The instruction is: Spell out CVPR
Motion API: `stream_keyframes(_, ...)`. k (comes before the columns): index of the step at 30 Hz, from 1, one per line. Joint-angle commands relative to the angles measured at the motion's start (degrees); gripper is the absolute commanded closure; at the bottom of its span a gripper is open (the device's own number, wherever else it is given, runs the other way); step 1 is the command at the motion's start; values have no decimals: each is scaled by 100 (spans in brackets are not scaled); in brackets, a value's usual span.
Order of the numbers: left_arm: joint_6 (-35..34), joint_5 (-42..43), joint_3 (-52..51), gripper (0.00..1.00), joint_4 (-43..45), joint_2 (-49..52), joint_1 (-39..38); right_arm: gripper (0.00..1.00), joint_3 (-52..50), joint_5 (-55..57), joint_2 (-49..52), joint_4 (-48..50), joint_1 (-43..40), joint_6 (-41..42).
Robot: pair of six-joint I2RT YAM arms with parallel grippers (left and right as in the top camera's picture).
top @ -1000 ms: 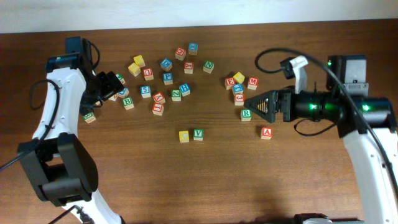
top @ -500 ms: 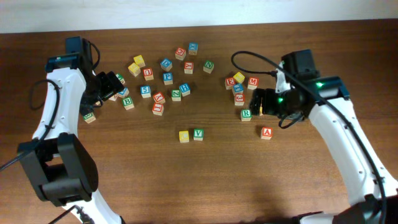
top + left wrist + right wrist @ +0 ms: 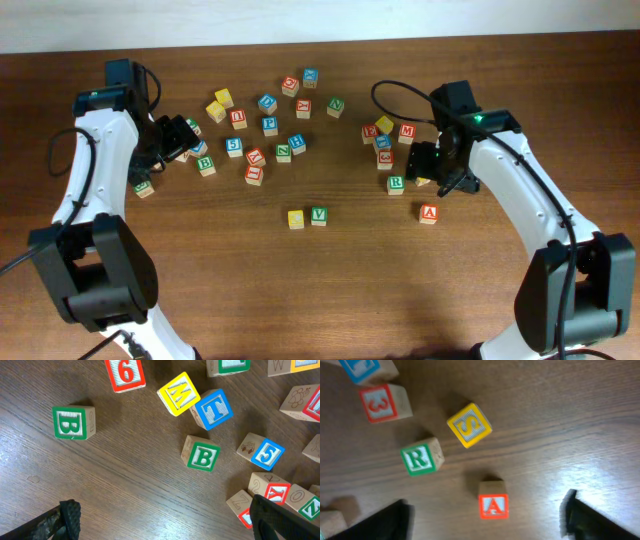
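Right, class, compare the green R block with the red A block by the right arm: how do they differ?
Colour: the green R block has a green face, the red A block a red one. Pose: in the right wrist view the R sits turned, the A squarer to the frame. Neighbours: the R lies near the yellow S block; the A stands apart. Both are pale wooden cubes on the table.

green v block (image 3: 319, 215) beside a yellow block (image 3: 296, 219) (letter unclear), green r block (image 3: 421, 456) well apart
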Motion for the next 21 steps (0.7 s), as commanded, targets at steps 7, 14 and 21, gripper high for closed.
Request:
stream_keyframes(7, 514, 149, -7, 1, 13, 42, -155, 2, 85, -1252, 31, 378, 35, -385)
stream_keyframes(14, 511, 151, -7, 1, 284, 42, -527, 2, 85, -1246, 35, 380, 33, -387)
stream_keyframes(21, 457, 151, -7, 1, 1104, 44, -1141, 2, 85, -649, 35, 503, 33, -387)
